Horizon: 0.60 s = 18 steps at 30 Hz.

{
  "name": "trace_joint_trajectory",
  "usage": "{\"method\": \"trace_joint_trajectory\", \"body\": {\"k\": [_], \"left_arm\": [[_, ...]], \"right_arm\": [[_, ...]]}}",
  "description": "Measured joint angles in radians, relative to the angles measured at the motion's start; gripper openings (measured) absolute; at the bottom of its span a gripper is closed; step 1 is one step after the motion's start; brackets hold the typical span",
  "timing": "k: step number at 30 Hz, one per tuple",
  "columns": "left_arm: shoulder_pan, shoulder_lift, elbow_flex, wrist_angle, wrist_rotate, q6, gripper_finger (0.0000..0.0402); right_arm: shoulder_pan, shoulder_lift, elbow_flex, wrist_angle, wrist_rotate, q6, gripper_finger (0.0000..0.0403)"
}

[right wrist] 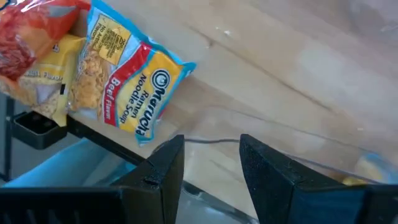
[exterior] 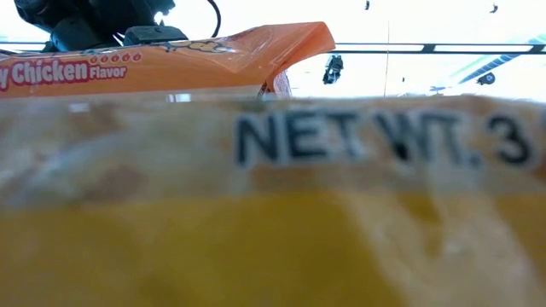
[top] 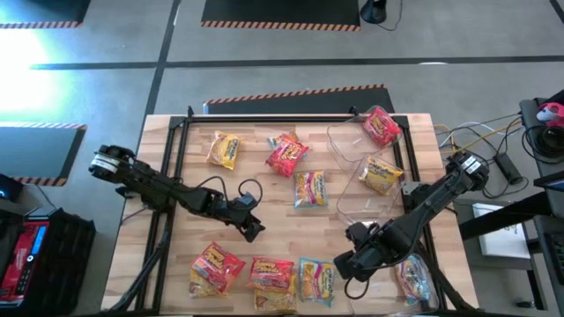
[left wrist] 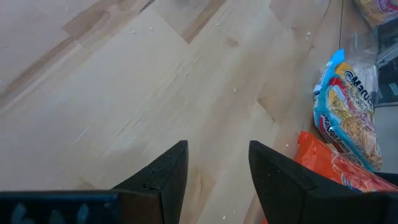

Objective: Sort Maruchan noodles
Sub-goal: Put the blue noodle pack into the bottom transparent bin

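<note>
Several Maruchan packets lie flat on the wooden table. A yellow one (top: 223,150), a red one (top: 286,156) and a light blue one (top: 310,188) lie toward the far side. A red (top: 214,267), a red-yellow (top: 271,277) and a light blue packet (top: 317,280) lie in a row at the near edge. My left gripper (top: 253,231) (left wrist: 217,149) is open over bare wood, with a blue packet (left wrist: 348,112) and an orange-red one (left wrist: 329,168) ahead of it. My right gripper (top: 344,267) (right wrist: 211,143) is open just right of the near blue packet (right wrist: 134,87).
Clear plastic tubs stand on the table's right side: one holds a red packet (top: 381,125), one a yellow packet (top: 381,174), and one near the front corner (top: 414,277) holds another. A black frame (top: 176,158) runs along the table's left and far sides. Packets (exterior: 273,213) block the low view.
</note>
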Motion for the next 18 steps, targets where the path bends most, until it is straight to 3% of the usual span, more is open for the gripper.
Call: {"method": "trace_joint_trajectory", "body": {"k": [9,18], "left_arm": [[0.000,0.000,0.000,0.000,0.001,-0.004,0.0152],[0.000,0.000,0.000,0.027,0.051,-0.007,0.0152]], "right_arm": [[-0.002,0.014,0.015,0.016,-0.030,-0.036,0.0144],[-0.041,0.057,0.015,0.281,0.049,-0.135,0.0144]]}}
